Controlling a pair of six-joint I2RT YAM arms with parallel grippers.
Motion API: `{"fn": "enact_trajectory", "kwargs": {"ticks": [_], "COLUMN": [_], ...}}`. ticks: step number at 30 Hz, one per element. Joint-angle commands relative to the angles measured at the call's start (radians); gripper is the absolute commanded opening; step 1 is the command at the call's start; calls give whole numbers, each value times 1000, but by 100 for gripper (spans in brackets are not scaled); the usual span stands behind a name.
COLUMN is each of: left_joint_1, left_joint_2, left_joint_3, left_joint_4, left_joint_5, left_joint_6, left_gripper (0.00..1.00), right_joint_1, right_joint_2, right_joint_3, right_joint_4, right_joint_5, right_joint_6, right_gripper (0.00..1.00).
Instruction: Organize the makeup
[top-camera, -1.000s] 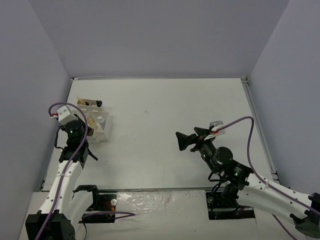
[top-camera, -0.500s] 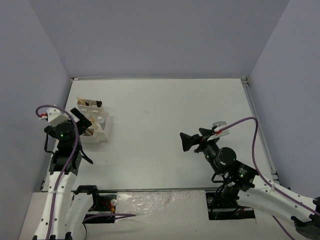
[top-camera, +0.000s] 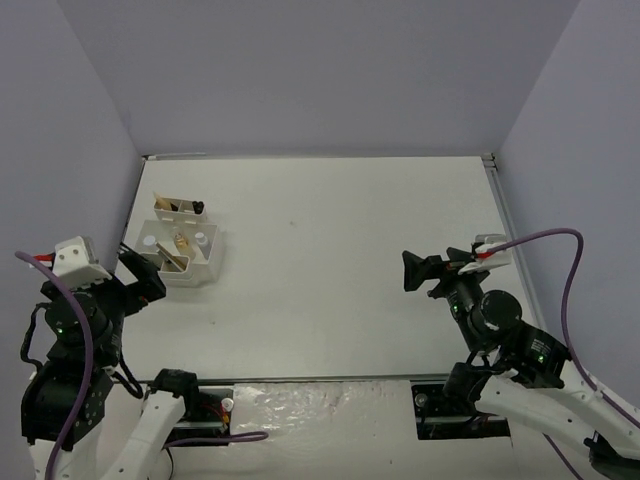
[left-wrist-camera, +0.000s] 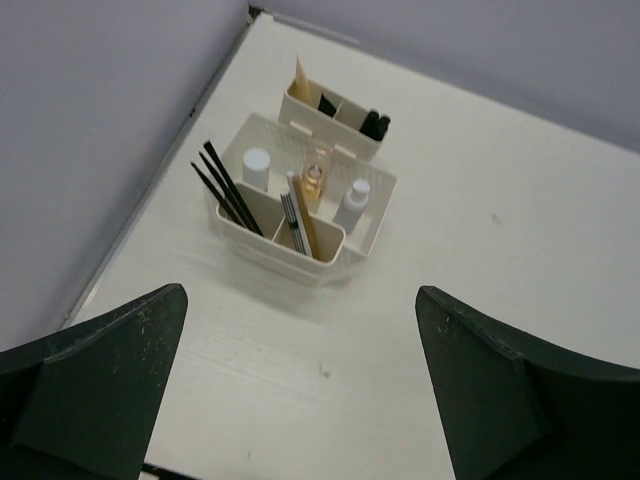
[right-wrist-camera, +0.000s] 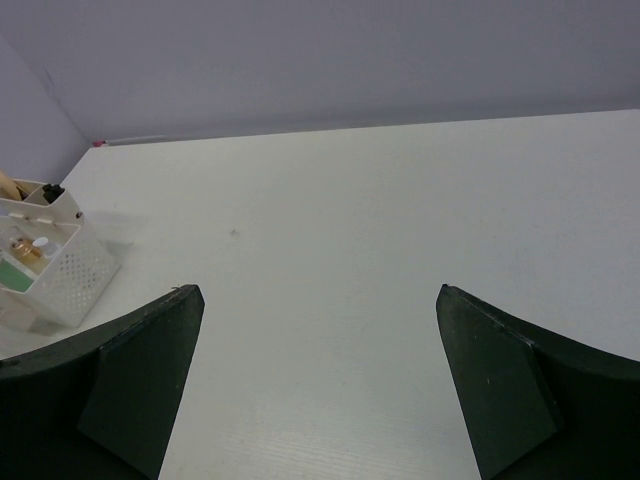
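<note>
Because slotted upright by kind into tray (left-wrist-camera: 300, 265) compartments, makeup (left-wrist-camera: 350, 205) judged sorted; ahead of and below left gripper (left-wrist-camera: 300, 380). Spread wide, pinching nothing, probably for lack of loose items. Same for right gripper (right-wrist-camera: 315, 390): spread, empty; tray far ahead-left of it, out of reach.

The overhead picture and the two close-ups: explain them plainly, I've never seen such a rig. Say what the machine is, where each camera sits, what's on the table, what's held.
Two robot arms are bolted at the near edge of a white table. The overhead picture comes from a fixed camera above and behind them. Each close-up comes from a wrist camera; the dark wedges are that arm's own fingers. The left gripper and right gripper are both open, holding nothing. At the table's left stands a white compartment tray holding makeup: black pencils, a tan stick, small white-capped bottles, black tubes.
</note>
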Motion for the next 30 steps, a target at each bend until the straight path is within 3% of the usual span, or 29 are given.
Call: {"fn": "enact_trajectory", "kwargs": {"ticks": [1,9,30], "left_joint_1": [-67,-110,-121], "left_joint_2": [-18,-85,-88], "left_joint_3": [30,27,29], "left_joint_4": [-185,-223,-234], "left_joint_5": [23,20,-5], "left_joint_6": [8,-23,-39], "left_gripper": [97,97,97], "right_joint_1": [-6,-4,41], "right_joint_2": [-56,-175,-173], "right_joint_3": [66,60,64], "right_joint_4": [-84,-116,-131], "right_joint_5": [76,109,173], "right_joint_6": [9,19,27], "right_gripper": [100,100,100]}}
